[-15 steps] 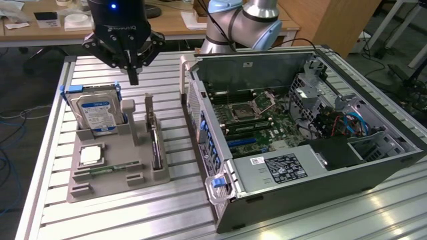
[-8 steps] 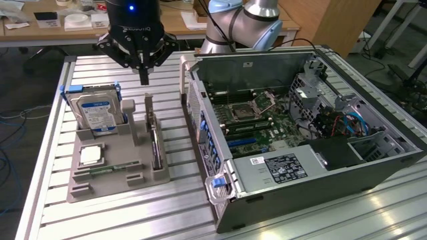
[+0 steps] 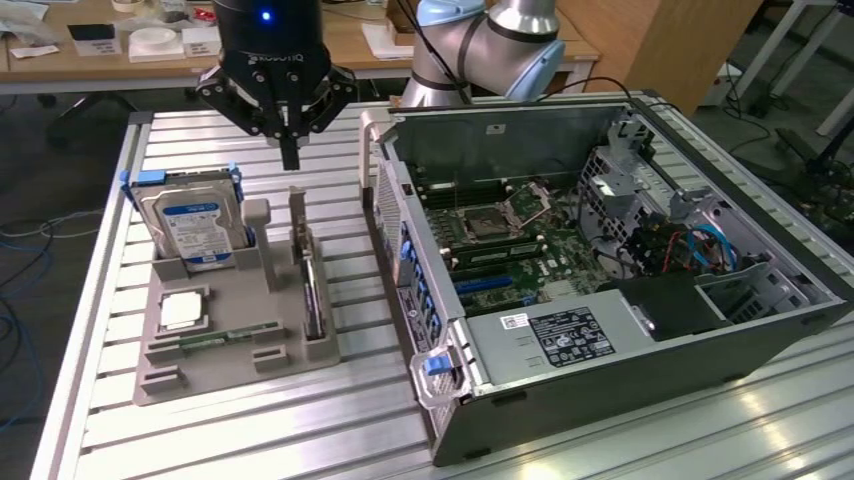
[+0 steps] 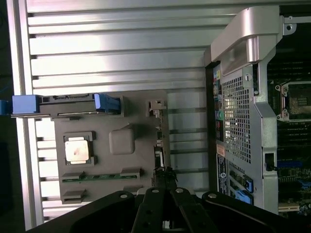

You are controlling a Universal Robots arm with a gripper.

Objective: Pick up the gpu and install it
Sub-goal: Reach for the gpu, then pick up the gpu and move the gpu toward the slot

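One gripper hangs from the arm above the slotted metal table, its two black fingers pressed together into a single point, with nothing between them. It is well above the grey tray and touches none of the parts in it. In the wrist view the closed fingertips of the gripper line up over the thin edge of the gpu.

The gpu stands on its long edge in a slot along the tray's edge nearest the computer case. Its silver-grey end bracket rises upright at the end towards the tray's far edge, and the dark board runs from there towards the near edge.

The tray lies flat on the table towards the exterior view's left, just beside the case but apart from it. Three other parts sit in it. A hard drive with a blue-white label stands upright in a blue frame at the tray's far edge. A square processor chip lies flat near the edge away from the case. A narrow green memory stick lies in its groove towards the near edge.

The case lies on its side with the panel off, its motherboard exposed.
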